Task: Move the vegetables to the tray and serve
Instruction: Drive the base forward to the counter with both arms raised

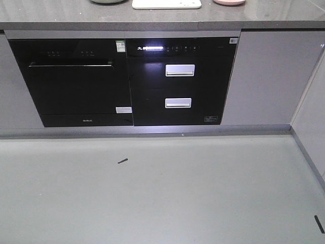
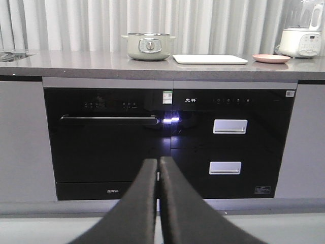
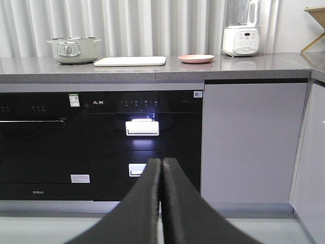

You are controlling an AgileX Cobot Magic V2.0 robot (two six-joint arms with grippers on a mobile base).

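On the grey tabletop point(image 2: 76, 63), far from the robot, lies the tray point(image 2: 210, 59): flat, cream-white, w/ nothing on it. No veg shows in any view. It may be inside the pale green pot point(image 2: 148, 46) just left of the tray, but can't tell.

My guess: veg will be light, soft & easy to squash or tear, maybe wet. So pinch it gently at a thick part, not a thin edge. The tray looks stiff, smooth & thin. It lies flat, so getting under it looks hard. Best to nip its short ends, one arm each side, & keep it level or stuff may slide off.

Right of the tray, apart from it, sits a round pink plate point(image 2: 271, 58). At the far right is a white blender point(image 2: 301, 35).

The left end effector point(image 2: 158, 163) is pressed together & holds nothing. The right end effector point(image 3: 161, 162) is the same. Both hang higher than the tabletop & well apart from it.

Under the tabletop are a black oven point(image 2: 109, 142) on the left, a black drawer unit point(image 2: 231, 147) w/ a lit panel, & a grey cupboard door point(image 3: 249, 142) on the right. The floor point(image 1: 162, 193) is grey w/ small dark marks. White curtains point(image 2: 76, 20) hang behind.
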